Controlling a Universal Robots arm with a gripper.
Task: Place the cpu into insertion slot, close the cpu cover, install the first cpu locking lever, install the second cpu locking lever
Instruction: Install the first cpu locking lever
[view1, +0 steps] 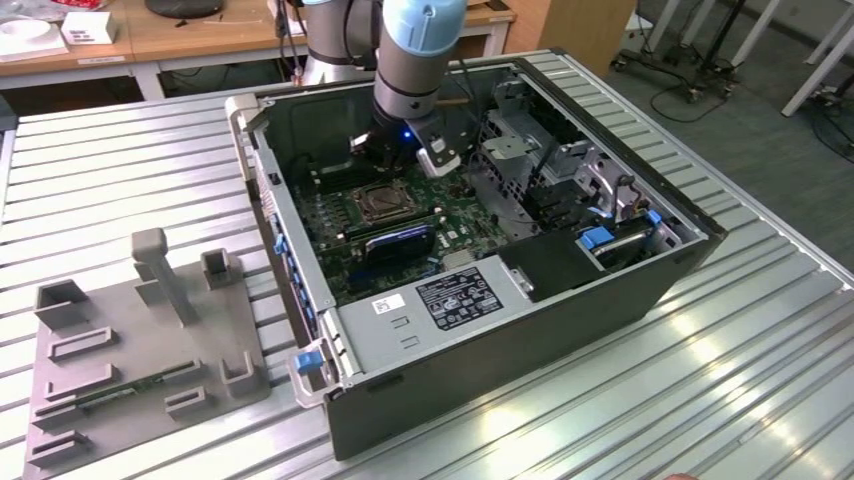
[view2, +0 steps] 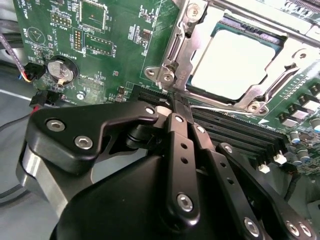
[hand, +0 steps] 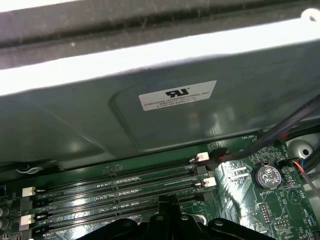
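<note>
The cpu (view2: 235, 62) lies in the insertion slot (view1: 380, 203), its pale metal top showing through the cut-out of the cpu cover (view2: 172, 50). The silvery cover frame lies down around it. A thin locking lever rod (view2: 220, 108) runs along the socket edge nearest the memory slots. My gripper (view2: 176, 102) is shut, nothing visible between its black fingers, and its tip sits at the socket corner by that rod. In the exterior view the gripper (view1: 400, 155) hangs inside the open computer case just behind the socket. The fingertips (hand: 167, 202) also show above the memory slots.
Long black memory slots (view2: 240, 137) lie beside the socket on the green motherboard (view2: 115, 55). A coin battery (view2: 61, 70) and cables sit nearby. The case wall (hand: 150, 115) rises close behind. The drive cage (view1: 534, 160) and power supply (view1: 441, 300) crowd the case. A grey fixture plate (view1: 134, 340) lies on the exterior view's left.
</note>
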